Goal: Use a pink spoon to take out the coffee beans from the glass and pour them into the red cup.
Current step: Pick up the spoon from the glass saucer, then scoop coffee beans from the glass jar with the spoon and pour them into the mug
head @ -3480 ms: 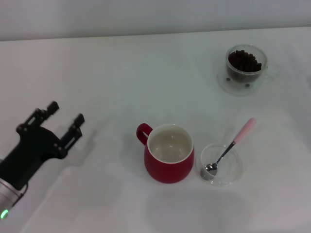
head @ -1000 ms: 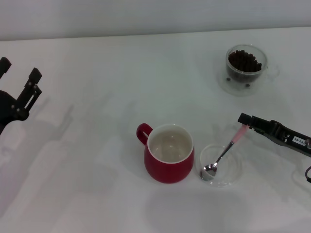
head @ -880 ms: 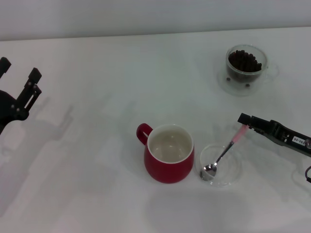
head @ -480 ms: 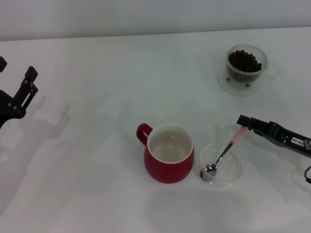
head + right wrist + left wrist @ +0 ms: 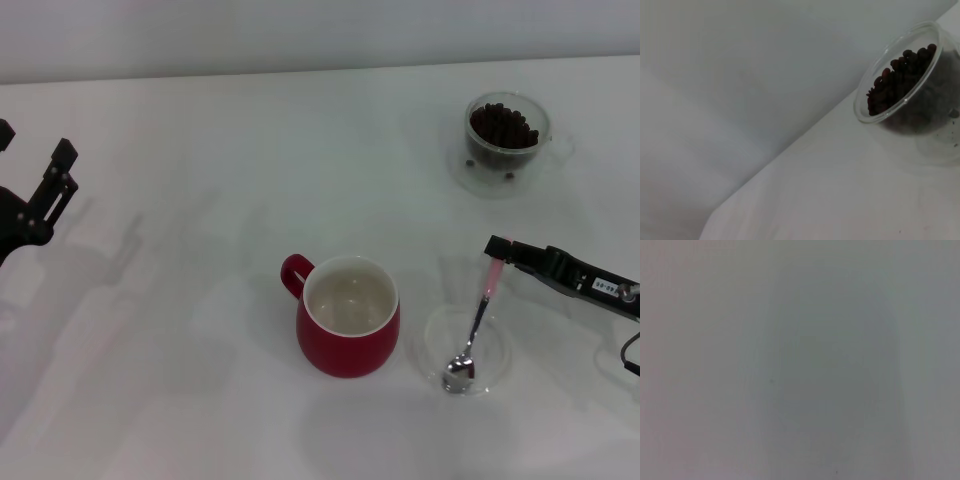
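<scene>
1. Two arms on your screen, operator: the right gripper reaches in from the right edge, its tip pinched on the pink end of the pink spoon; the left gripper sits far off on the opposite side, well away from everything, fingers spread and holding nothing.

2. Your white table carries it all.

3. Biggest vessel is the red cup, on the left-arm side of your right gripper and a bit nearer the robot, upright, loop handle turned away from the gripper, cream inside showing no beans.

4. Next, the glass on its clear saucer, beyond your right gripper on the far side of the table, well apart from it; the right wrist view catches its rim close up.

5. Shallow clear dish lies just below your right gripper's tip, close beside the red cup.

6. Your spoon runs from the gripper's tip down toward the robot, metal bowl resting in that dish.

7. Smallest: the coffee beans, a dark heap filling the glass, with a few loose ones on the saucer.
</scene>
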### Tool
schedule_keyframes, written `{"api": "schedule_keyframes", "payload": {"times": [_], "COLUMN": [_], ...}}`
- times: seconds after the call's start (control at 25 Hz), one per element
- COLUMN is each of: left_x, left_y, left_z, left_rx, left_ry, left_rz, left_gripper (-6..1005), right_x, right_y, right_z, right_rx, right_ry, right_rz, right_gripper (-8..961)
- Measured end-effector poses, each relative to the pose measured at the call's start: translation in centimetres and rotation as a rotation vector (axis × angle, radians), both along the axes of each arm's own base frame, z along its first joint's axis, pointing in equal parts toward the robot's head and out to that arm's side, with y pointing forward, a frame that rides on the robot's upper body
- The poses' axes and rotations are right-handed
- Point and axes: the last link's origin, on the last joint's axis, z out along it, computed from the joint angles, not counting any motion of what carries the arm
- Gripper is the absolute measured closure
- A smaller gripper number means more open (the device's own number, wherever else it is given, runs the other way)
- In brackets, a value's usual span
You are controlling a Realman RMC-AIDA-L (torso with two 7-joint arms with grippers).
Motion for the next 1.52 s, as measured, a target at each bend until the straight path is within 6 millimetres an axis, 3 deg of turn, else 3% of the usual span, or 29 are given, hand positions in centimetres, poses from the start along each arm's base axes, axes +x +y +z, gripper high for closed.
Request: {"api": "schedule_keyframes", "payload": {"times": [0.08,0.48,1.0,1.52], "left_x": [0.0,-0.2,-0.1,-0.1], "left_y": [0.0,0.2,0.1,-0.2], "left_z": [0.0,0.1,0.0,-0.2], "left_rx": [0.000,0.005,0.006,0.003], "left_ry": [0.000,0.000,-0.006,-0.014], "left_rz": [0.002,0.015,0.015,0.017], "left_gripper": [315,315,316,316], "right_x": [0.0,-0.4,-1.6,-2.2], "right_y": [0.0,0.1,1.1,3.6], "right_z": [0.0,0.4,2.4,7.7], "right_rx": [0.002,0.016,0.071,0.233], "right_ry": [0.001,0.024,0.030,-0.088], "right_rz": [-0.001,0.021,0.119,0.241], "right_gripper": [789,797,801,801]}}
